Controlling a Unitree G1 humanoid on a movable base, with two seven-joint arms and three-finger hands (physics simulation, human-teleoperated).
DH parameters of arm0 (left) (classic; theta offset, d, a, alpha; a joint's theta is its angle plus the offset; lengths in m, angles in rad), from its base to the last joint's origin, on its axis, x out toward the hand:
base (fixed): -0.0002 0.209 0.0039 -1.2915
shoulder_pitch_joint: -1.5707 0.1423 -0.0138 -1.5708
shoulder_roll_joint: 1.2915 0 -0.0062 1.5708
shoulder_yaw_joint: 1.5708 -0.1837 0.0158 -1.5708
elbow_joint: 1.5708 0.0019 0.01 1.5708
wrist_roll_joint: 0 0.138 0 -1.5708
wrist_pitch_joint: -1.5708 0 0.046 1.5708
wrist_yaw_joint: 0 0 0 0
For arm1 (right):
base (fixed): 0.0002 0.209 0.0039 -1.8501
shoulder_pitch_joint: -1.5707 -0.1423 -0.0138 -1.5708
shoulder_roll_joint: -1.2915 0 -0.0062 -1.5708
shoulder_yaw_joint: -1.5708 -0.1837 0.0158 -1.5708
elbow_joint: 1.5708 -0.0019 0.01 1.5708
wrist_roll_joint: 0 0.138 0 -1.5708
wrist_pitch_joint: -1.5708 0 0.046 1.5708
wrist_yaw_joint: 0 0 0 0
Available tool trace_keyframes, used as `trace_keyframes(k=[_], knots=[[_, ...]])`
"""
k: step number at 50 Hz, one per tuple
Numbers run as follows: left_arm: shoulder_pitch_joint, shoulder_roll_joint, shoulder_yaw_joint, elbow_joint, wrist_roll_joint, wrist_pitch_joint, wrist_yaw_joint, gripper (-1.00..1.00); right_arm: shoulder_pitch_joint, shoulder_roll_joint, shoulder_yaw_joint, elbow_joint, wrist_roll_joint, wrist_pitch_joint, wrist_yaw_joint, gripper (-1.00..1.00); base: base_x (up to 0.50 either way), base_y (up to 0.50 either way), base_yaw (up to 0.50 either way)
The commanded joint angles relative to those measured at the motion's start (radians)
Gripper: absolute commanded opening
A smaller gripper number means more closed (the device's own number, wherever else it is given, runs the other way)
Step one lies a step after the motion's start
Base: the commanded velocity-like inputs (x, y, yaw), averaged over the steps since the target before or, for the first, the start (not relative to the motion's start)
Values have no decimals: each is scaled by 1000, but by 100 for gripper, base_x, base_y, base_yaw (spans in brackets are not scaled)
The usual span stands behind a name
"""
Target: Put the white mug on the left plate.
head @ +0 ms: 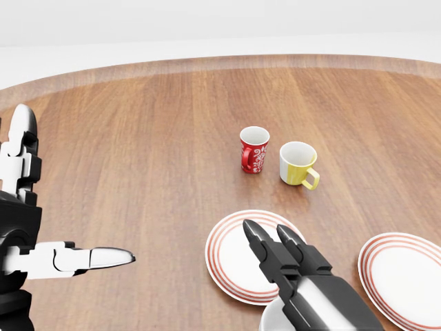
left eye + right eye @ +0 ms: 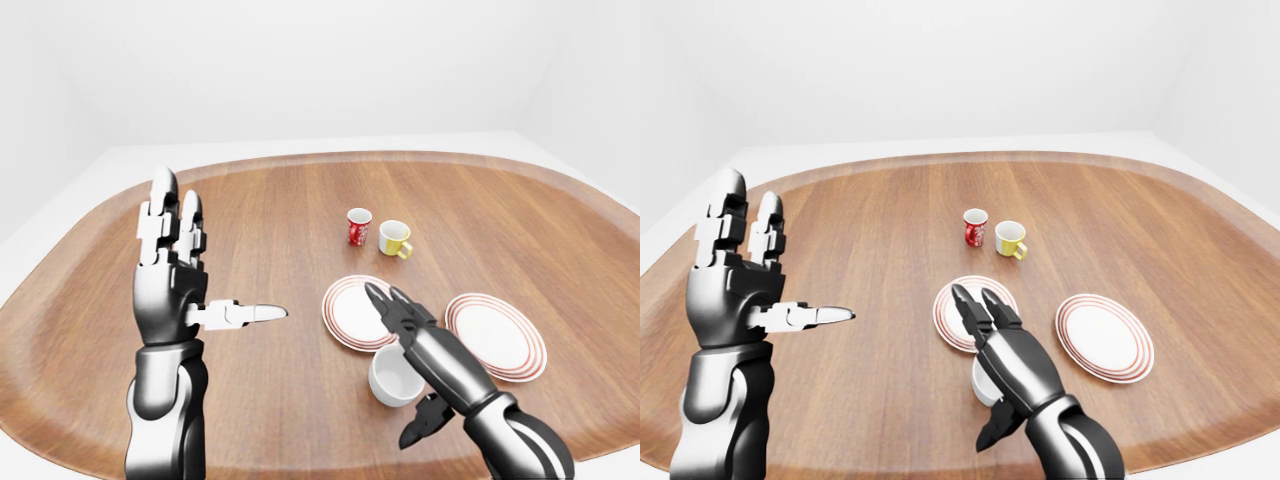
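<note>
Nearest the camera, the right hand (image 2: 420, 340) reaches in from the lower right with its fingers (image 2: 380, 300) stretched out straight and apart, lying over the top of the white mug (image 2: 392, 380) rather than closed round it; the thumb hangs down on the mug's near right side, and whether it touches the wall cannot be told. The white mug stands upright on the bench (image 2: 270, 210), just below the near rim of the left plate (image 2: 345, 310), not yet on it. From this pose the risks are plain: if the fingers close from above without settling round the wall, the smooth mug could squirt out or tip towards the plate; a push instead of a grip could shove it against the plate's rim and shift the plate; and lifting too low could catch the mug's base on that rim. The hand also hides most of the mug, so aiming is harder to judge. Off to the left, the left hand (image 2: 170, 270) is raised upright with its fingers spread and thumb pointing right, holding nothing and well apart from the crockery. The right plate (image 2: 497, 335) lies beside the left one, close enough to take the mug by mistake. Farther up, a red mug (image 2: 359, 227) and a yellow mug (image 2: 395, 239) stand close together. All rests on a broad wooden bench with a raised, rounded edge, inside a bare white room.
</note>
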Motion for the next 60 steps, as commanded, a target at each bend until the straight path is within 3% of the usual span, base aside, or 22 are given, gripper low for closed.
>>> trace_keyframes(k=[1, 33, 60], knots=[[3, -2, -4, 2, 2, 0, 0, 100, -34, 12, -19, 59, 8, 0, 7, 100, 0, 0, 0], [4, -2, -5, -1, 2, 0, -1, 100, -69, 3, -56, 200, 28, 0, -27, 100, 0, 0, 0], [5, -2, -7, -4, 4, 0, -2, 100, -119, 2, -110, 275, 88, 0, 7, 100, 0, 0, 0]])
